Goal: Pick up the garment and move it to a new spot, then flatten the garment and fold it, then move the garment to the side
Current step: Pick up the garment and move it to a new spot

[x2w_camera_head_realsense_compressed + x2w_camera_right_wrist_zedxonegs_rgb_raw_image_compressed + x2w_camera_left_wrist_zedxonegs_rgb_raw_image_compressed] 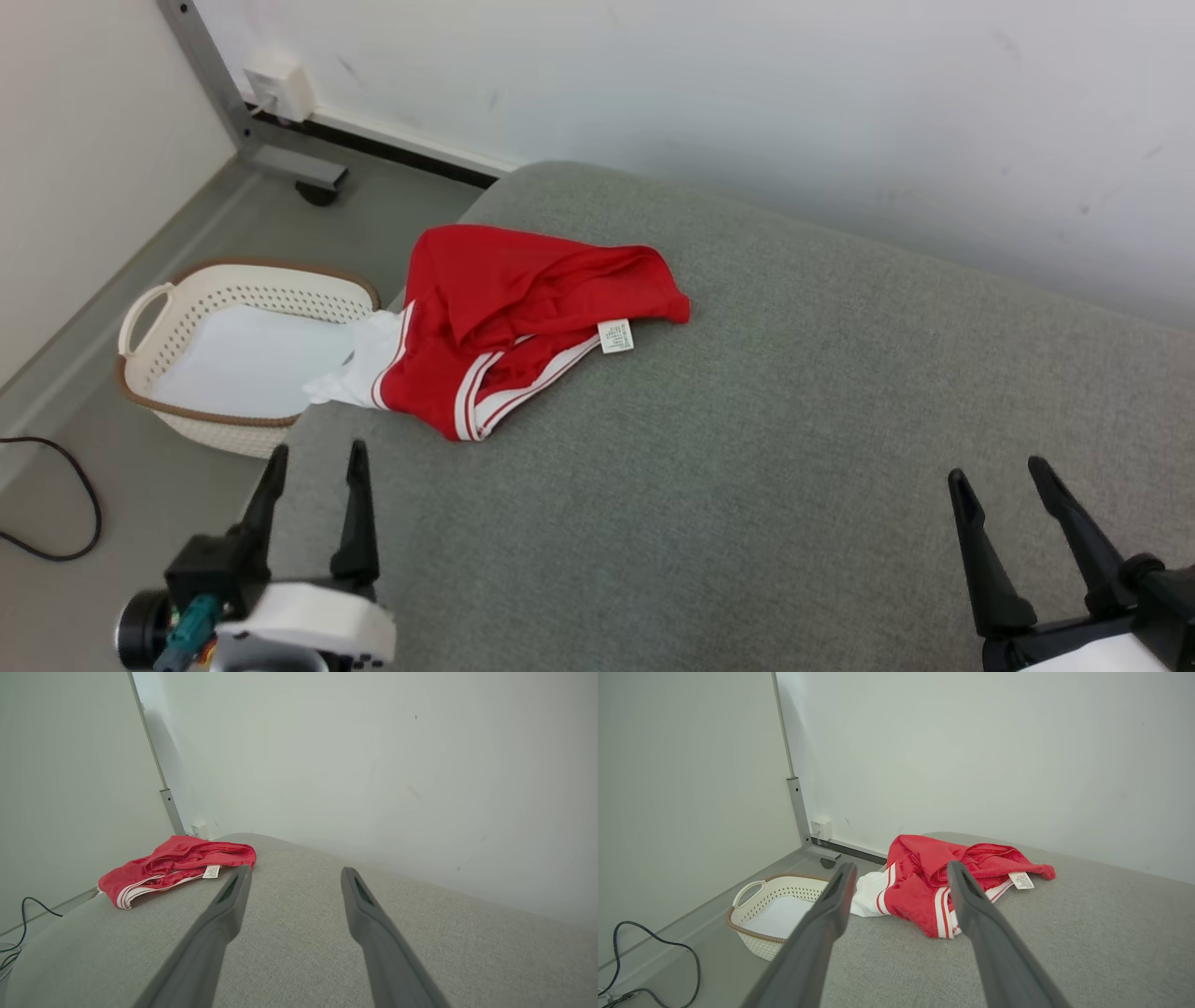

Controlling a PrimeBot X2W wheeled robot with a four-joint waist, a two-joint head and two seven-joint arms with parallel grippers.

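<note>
Red garment [523,313] crumpled upper-centre of frame at the grey cushion [794,448] edge, untouched; left gripper [313,462] and right gripper [1004,481] low in frame, fingers spread, likely poised for the pickup.

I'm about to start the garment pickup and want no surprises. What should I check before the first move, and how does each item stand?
1. Open and empty, left pincer: ok.
2. Open and empty, right pincer: ok.
3. The red garment lies ahead of the left pincer on the grey cushion: ok.
4. The garment sits wholly on the cushion: not ok. Its white end hangs over the edge beside the basket.
5. Bare cushion for a new spot: ok, to the garment's right.
6. The garment is flat: not ok, it is crumpled.
</note>
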